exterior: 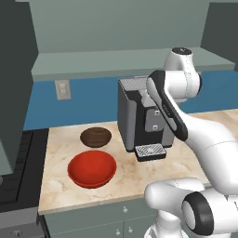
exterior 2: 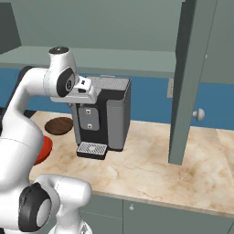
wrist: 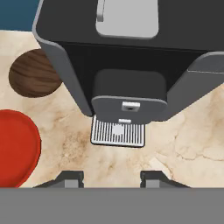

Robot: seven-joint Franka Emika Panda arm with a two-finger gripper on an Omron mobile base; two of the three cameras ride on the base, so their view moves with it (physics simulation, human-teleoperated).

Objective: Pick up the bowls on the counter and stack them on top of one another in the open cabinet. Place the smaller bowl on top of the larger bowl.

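The wide red larger bowl (exterior: 92, 168) (exterior 2: 43, 150) (wrist: 15, 146) sits upright near the front of the beige counter (exterior: 139, 176) (exterior 2: 151, 169). Just behind it lies the smaller bowl (exterior: 95, 137) (exterior 2: 59, 125) (wrist: 33, 73), dark brown and mouth down. My gripper (wrist: 112, 179) hovers high over the counter in front of a coffee machine, right of both bowls. Its fingers are open with nothing between them. The hand (exterior 2: 85, 89) is level with the machine's top. The open cabinet (exterior: 116, 62) (exterior 2: 114, 59) runs above, its shelf bare.
A grey coffee machine (exterior: 139, 118) (exterior 2: 103, 116) (wrist: 122, 57) stands mid-counter just beyond my hand. An open cabinet door (exterior 2: 185, 82) hangs over the counter at right. A dark stove (exterior: 14, 172) and tall unit (exterior: 14, 69) border the counter on the left.
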